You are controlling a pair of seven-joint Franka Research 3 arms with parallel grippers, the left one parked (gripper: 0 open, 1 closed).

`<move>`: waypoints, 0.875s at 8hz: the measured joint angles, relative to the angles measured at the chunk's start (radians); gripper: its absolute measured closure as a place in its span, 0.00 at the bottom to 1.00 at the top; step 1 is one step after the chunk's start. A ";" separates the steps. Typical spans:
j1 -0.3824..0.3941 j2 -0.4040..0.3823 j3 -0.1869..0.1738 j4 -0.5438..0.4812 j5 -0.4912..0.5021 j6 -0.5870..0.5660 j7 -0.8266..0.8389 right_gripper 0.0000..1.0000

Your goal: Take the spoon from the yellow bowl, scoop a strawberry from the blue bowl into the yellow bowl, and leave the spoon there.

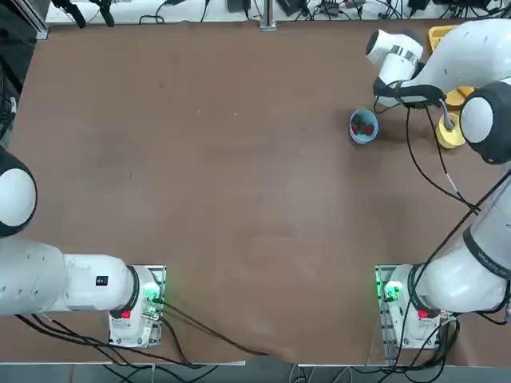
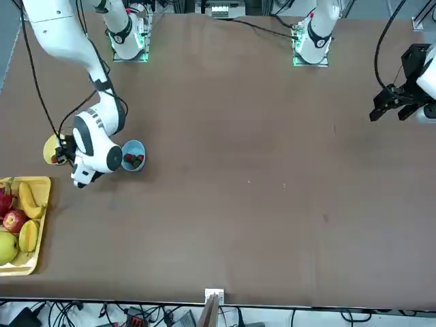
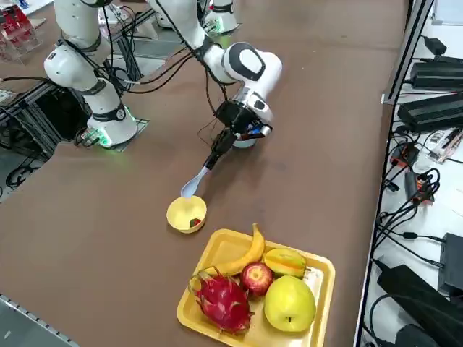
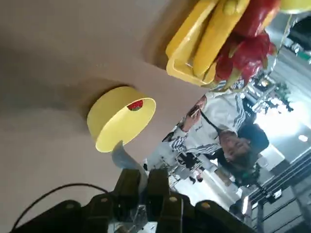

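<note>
My right gripper (image 3: 218,154) is shut on the handle of the light-blue and white spoon (image 3: 194,183). The spoon slants down, and its scoop end hangs just above the near rim of the yellow bowl (image 3: 186,214). A red strawberry (image 3: 194,222) lies inside that bowl. In the wrist view the fingers (image 4: 127,187) pinch the spoon (image 4: 127,161), which points at the yellow bowl (image 4: 116,124) and its strawberry (image 4: 135,105). The blue bowl (image 1: 363,127) holds red strawberries and stands beside the hand, on the side away from the yellow bowl (image 1: 450,134).
A rectangular yellow fruit tray (image 3: 312,269) with a banana, an apple, a dragon fruit and other fruit lies just beyond the yellow bowl near the table's corner. The table edge (image 3: 377,108) runs close by. A person (image 4: 228,138) shows beyond the table in the wrist view.
</note>
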 joint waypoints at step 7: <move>0.000 0.078 -0.003 -0.001 -0.064 -0.025 0.314 0.89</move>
